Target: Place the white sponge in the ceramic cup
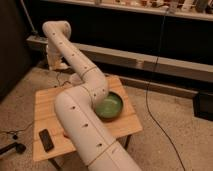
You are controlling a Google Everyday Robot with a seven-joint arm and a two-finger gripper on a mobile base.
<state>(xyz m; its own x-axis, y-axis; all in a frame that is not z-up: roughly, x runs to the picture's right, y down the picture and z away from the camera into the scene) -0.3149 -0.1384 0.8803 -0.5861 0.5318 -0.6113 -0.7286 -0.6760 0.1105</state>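
Robot arm (pixel 82 120), a single white one of thick jointed tubes, sweeps from the near edge of the one wooden table (pixel 45 105) across its middle. It bends at an elbow above the tabletop and then climbs away to a high joint beyond the table's far left corner. From that joint the last link drops downward, carrying the one gripper (pixel 55 62) above the floor just past the table's far left edge. Its jaws are parted, and it cannot be told whether anything is pinched between them. One long pale ledge (pixel 165 62) runs along the dark wall behind the table. One black cable (pixel 156 100) trails down from above and across the speckled floor to the table's right. On the table's right half sits one wide green bowl (pixel 111 106), its left side partly covered by the arm. One flat black handset-like device (pixel 46 140) lies on the table's near left corner, well apart from the bowl. One small pale shape, possibly the ceramic cup (pixel 75 79), stands at the table's far edge, just beside the arm's elbow. The white sponge cannot be picked out anywhere on or around the table.
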